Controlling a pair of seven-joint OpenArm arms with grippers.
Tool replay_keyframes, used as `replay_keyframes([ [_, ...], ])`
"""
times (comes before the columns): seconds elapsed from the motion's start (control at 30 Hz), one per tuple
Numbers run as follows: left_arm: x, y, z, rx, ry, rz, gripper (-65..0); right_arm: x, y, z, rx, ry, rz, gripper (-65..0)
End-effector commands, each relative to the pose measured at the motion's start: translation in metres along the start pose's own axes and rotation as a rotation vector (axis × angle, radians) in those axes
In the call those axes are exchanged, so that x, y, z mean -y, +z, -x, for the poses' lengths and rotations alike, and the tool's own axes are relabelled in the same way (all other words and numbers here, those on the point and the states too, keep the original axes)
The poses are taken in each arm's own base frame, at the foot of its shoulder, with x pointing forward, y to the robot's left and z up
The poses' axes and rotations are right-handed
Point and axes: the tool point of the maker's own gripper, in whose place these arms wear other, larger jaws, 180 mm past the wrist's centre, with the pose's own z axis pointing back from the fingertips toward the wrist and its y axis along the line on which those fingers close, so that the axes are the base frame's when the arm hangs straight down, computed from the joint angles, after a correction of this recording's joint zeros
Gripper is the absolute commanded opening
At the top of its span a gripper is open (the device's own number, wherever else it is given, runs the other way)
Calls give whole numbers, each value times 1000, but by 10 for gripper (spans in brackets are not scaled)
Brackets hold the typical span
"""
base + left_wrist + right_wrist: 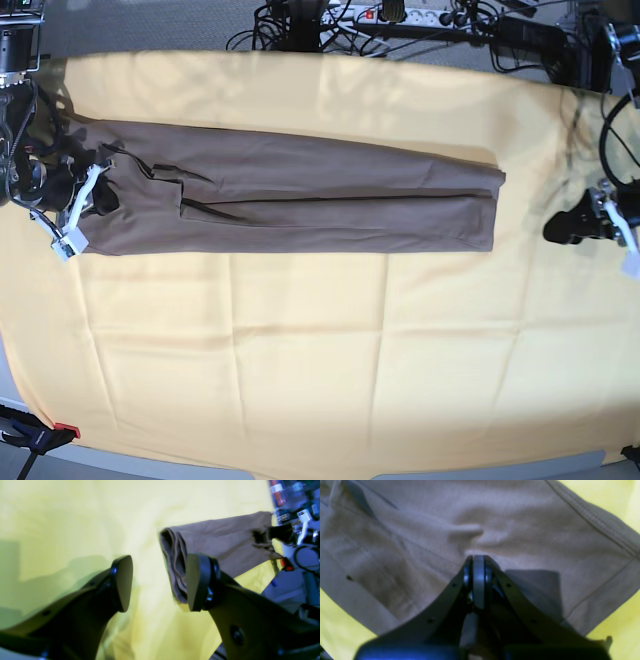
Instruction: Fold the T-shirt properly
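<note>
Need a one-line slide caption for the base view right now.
T-shirt folded into a long strip on the yellow cloth; right gripper at one end, left gripper off the other.

The right pincer (478, 562) hides the T-shirt (480, 525) fabric it perhaps pinches.

The taupe T-shirt (300, 190) lies folded into a long flat band.

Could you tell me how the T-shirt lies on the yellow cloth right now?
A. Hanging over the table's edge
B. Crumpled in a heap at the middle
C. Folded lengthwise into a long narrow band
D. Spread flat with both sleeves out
C: in the base view the T-shirt is a long narrow band lying across the yellow cloth, with a fold line along its length and no sleeves spread out.
</note>
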Motion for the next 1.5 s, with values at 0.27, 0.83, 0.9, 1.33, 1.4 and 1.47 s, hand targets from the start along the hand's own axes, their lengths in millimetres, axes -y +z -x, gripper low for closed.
replay_keyframes([
  [0.27,12,-42,24,16,43,55,-272,4,3,-1,-13,14,16,-650],
  [0.83,5,-65,73,-115,138,-7,-273,4,3,-1,-13,14,16,-650],
  [0.9,5,-66,76,-132,149,-9,-273,4,3,-1,-13,14,16,-650],
  [1.33,-3,-76,84,-325,88,-103,-273,3,3,-2,-12,12,14,-650],
  [1.4,-5,-72,78,-322,77,-112,-273,3,3,-2,-11,12,14,-650],
  [1.47,-7,-67,79,-337,73,-121,-273,3,3,-2,-10,12,14,-650],
])
